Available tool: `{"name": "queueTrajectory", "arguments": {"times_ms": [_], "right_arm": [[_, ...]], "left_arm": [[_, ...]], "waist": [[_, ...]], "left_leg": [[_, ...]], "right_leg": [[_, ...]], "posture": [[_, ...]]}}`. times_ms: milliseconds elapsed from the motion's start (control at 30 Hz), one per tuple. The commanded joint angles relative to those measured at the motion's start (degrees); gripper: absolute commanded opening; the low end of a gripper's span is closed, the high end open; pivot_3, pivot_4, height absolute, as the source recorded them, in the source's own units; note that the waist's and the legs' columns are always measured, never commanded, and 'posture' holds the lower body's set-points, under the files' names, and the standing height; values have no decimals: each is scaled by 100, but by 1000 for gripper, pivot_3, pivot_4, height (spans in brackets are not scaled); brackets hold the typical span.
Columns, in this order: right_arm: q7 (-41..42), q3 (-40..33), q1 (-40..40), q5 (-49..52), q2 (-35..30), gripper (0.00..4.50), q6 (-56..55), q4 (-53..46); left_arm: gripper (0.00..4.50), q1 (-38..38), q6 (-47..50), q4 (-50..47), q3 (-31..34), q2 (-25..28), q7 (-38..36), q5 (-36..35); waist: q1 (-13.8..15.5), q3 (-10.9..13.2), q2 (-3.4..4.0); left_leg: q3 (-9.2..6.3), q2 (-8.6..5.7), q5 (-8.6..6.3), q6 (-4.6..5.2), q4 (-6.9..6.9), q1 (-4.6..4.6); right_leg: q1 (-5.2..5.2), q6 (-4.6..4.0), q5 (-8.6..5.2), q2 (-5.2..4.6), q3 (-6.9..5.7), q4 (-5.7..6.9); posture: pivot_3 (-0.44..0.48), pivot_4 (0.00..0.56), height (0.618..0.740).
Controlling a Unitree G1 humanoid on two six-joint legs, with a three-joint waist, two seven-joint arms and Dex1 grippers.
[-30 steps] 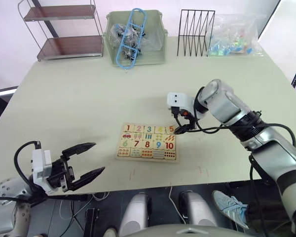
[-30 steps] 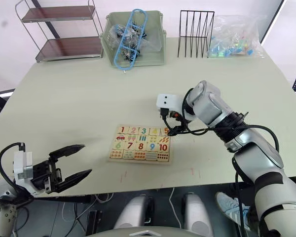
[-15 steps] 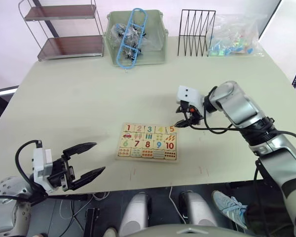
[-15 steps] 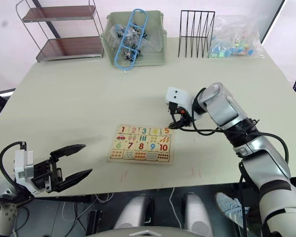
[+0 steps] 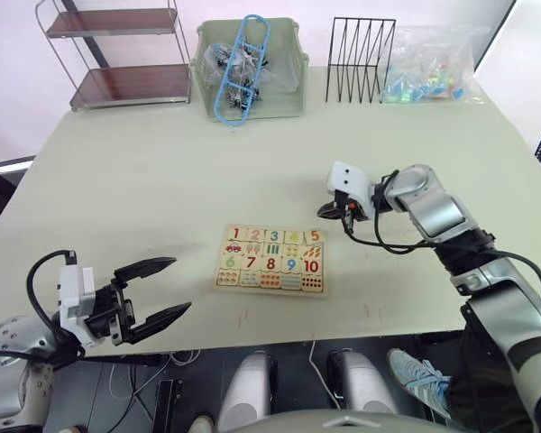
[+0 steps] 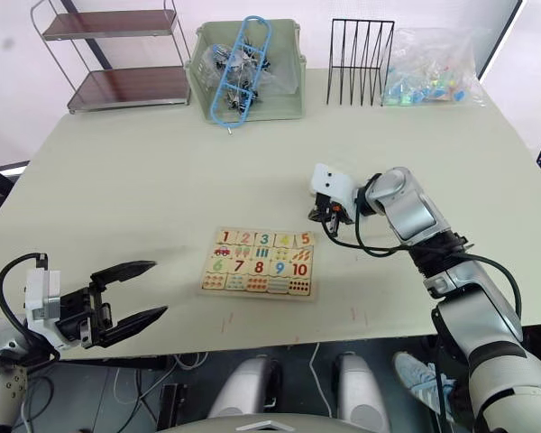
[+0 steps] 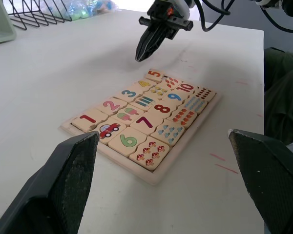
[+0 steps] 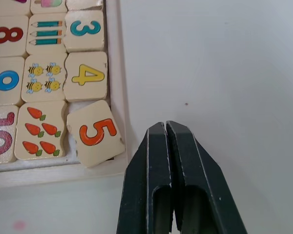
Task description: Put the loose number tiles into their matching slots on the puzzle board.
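The table is taking up most of the room in front of the robot, pale and wide. Along its far edge a wire shelf is standing at the left, then a green bin with a blue ladder-like piece leaning out of it, a black wire rack, and a clear bag of colourful bits at the right.

Near the front middle of the table the board is lying flat. Tiles 1, 2, 3 and 4 are sitting squarely in the top row. The 5 tile is lying at the right end of that row, but it is sitting crooked, twisted in its slot with one corner riding toward the rim.

The right arm is reaching in from the right side, and the right gripper is hovering just beyond the board's top right corner, near the 5 tile but apart from it. Its two black fingers are pressing flat against each other, closed on nothing.

The left gripper is hanging at the front left edge of the table, well apart from the board. Its fingers are spreading wide, holding nothing and touching nothing; in the left wrist view both dark pads are framing the board from afar.
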Motion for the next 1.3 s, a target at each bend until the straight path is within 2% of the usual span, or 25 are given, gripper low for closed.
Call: {"name": "queueTrajectory", "arguments": {"times_ms": [33, 1300], "right_arm": [[17, -111, -20, 28, 28, 55, -128, -82], [389, -21, 150, -153, 33, 55, -469, -70]], "left_arm": [[4500, -12, -7, -31, 154, 101, -54, -92], [4500, 40, 38, -86, 180, 89, -64, -97]], "waist": [[0, 0, 0], [1, 0, 0]], "left_leg": [[-1, 0, 0, 0, 0, 0], [0, 1, 0, 0, 0, 1]], "right_leg": [[0, 0, 0, 1, 0, 0], [0, 0, 0, 2, 0, 0]], "posture": [[0, 150, 740], [0, 150, 740]]}}
